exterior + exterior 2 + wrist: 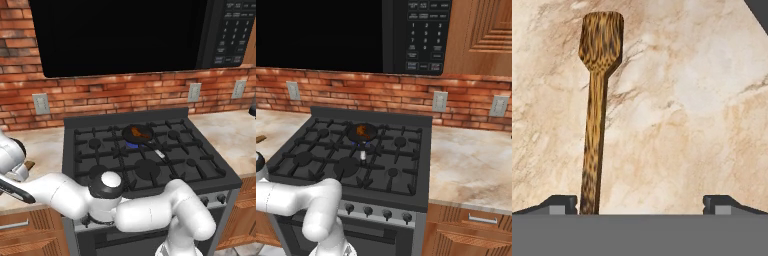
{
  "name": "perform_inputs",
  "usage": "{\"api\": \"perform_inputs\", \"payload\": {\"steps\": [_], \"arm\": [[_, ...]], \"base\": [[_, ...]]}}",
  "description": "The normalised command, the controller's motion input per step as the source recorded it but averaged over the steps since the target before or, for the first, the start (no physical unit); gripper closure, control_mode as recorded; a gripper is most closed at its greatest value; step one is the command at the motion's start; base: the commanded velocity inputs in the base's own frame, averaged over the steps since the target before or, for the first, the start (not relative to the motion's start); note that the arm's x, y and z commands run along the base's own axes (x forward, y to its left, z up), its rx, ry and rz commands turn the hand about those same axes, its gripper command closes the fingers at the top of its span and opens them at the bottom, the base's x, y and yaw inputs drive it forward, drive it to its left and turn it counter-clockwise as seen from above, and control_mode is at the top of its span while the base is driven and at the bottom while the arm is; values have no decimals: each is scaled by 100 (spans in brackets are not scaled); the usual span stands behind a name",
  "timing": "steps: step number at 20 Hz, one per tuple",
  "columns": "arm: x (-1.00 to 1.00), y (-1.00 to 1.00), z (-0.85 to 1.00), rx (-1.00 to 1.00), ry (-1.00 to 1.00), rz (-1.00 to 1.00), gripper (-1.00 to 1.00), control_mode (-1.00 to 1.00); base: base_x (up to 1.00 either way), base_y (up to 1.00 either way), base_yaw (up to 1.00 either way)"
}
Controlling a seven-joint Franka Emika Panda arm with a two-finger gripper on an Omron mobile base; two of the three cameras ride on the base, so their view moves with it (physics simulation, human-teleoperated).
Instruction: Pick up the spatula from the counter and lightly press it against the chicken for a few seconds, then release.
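A wooden spatula [594, 125] lies flat on the marble counter [687, 100], blade pointing away from the hand. My gripper [642, 204] hangs over its handle end, open, with the fingertips [559, 202] far apart. The handle runs down just inside the left fingertip; nothing is held. The spatula's end [29, 164] peeks out beside my white hand on the counter left of the stove, and a brown tip of it [260, 138] shows at the picture's edge. The chicken [138, 132] [362, 131] sits in a small dark pan [131, 136] on a back burner.
The black gas stove [150, 165] [351, 155] with raised grates stands between two marble counters. A blue flame burns under the pan, whose handle [159, 153] points toward the front. A brick wall with outlets is behind, with a microwave [423, 35] overhead.
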Motion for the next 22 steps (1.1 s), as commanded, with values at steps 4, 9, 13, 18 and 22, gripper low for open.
{"api": "perform_inputs", "payload": {"steps": [4,9,13,18,22], "arm": [[0,0,-2,-1,0,0,-100,-100],[0,0,0,0,0,0,-100,-100],[0,0,0,0,0,0,-100,-100],[0,0,0,0,0,0,-100,-100],[0,0,0,0,0,0,-100,-100]], "base": [[0,0,0],[0,0,0],[0,0,0],[0,0,0],[0,0,0]]}}
